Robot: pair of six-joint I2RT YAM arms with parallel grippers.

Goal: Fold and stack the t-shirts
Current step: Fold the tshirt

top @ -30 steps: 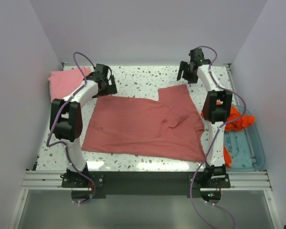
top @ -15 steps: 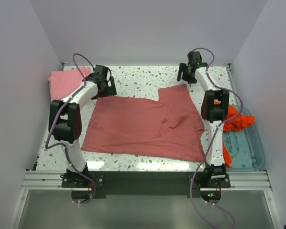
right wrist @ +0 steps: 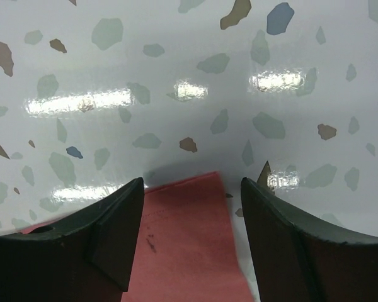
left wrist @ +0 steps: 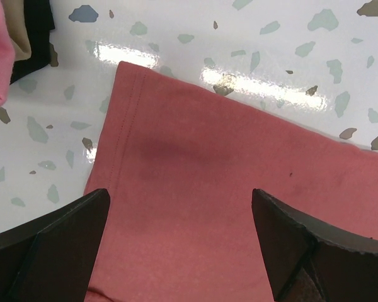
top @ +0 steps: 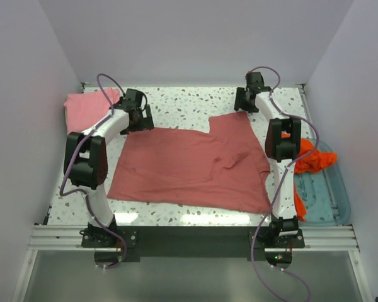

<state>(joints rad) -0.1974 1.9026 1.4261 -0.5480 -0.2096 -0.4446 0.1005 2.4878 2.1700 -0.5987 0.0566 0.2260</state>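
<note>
Three t-shirts across the top view. At upper left, lighter pink shirt [top: 85, 108], bunched against the left wall on the far corner of the speckled table [top: 189, 107]. Just right of it, left gripper [top: 140, 119], jaws spread wide over the upper left corner of the rose-red shirt [top: 195, 165], nothing pinched. From the left wrist: stitched hem corner left of centre, cloth running down between both fingers [left wrist: 50, 245], bare tabletop open above and to the left, a sliver of pink at the upper left edge.

Across the middle, rose-red shirt spread flat, with a few creases right of centre, a stepped notch along the upper edge, and the lower edge close to the table's near edge. Open tabletop along the far strip between the two grippers.

At upper right, right gripper [top: 244, 104], at the shirt's upper right corner. From its wrist: jaws apart, corner tip between them, contact hard to tell. At far right, bright orange shirt [top: 312, 157], crumpled at the upper end of the pale blue tray [top: 324, 195], with a strip trailing down the tray's left rim.
</note>
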